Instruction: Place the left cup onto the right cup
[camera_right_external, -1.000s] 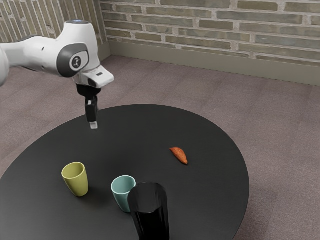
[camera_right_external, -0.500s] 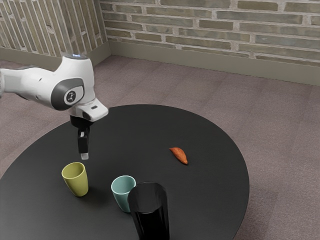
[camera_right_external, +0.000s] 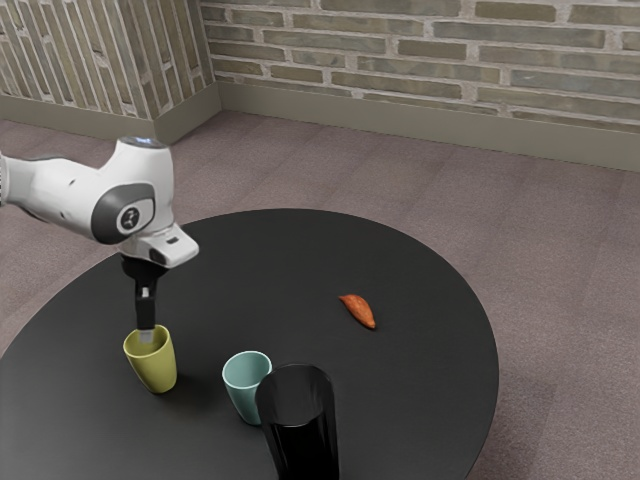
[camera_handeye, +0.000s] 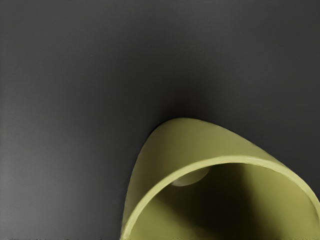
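The white Franka arm comes in low from the exterior view's left, its last link bent over so the hand points straight down at the round black table (camera_right_external: 420, 390). The black gripper (camera_right_external: 147, 337) hangs upright with its tip at the mouth of the olive-yellow cup (camera_right_external: 151, 362), at the rim's far edge. Seen side-on like this, whether the gripper is released or clenched on the rim I cannot tell.

The olive-yellow cup stands upright on the table directly beneath the gripper. In the wrist view its rim (camera_handeye: 165, 160) curves just under the hand, with bare table (camera_handeye: 75, 75) beyond it.

The teal cup (camera_right_external: 245, 387) stands upright a little off from the gripper toward the exterior view's right, apart from the olive one. A tall black tumbler (camera_right_external: 298, 425) stands just beside the teal cup, on its side away from the gripper. An orange carrot-like piece (camera_right_external: 358, 310) lies well apart from the gripper, farther to the exterior view's right.
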